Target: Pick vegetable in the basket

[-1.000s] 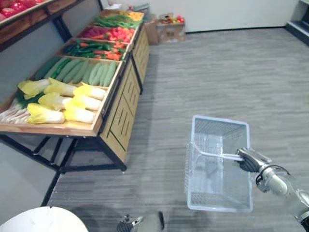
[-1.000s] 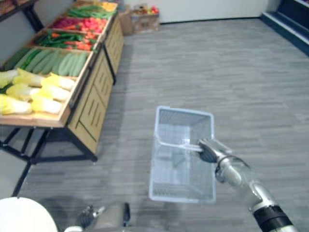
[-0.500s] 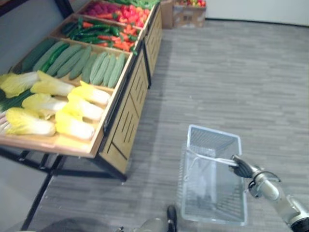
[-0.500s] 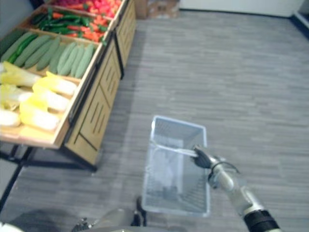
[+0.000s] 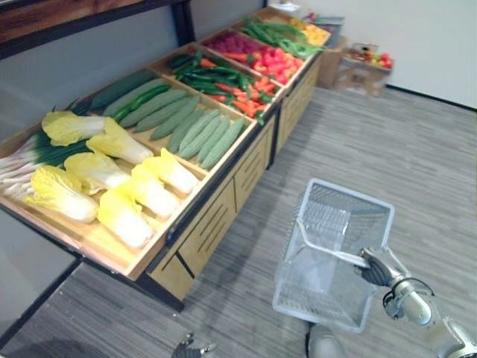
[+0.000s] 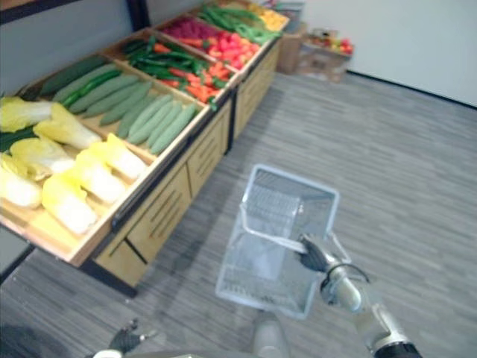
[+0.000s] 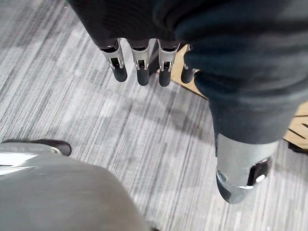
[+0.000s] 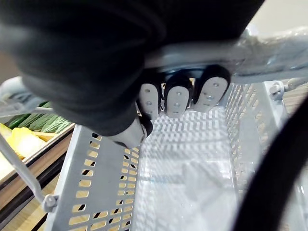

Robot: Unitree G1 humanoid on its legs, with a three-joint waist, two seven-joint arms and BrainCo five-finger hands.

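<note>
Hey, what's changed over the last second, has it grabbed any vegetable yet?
Only the robot itself moved, bringing the vegetable stand closer in view; nothing was taken or let go. The right hand stays curled round the handle of the basket, which still carries no vegetables. The left hand still hangs open over the floor.

This is a grocery shop: a long wooden stand shows cabbages, cucumbers and peppers in sections, with a basket near it.
</note>
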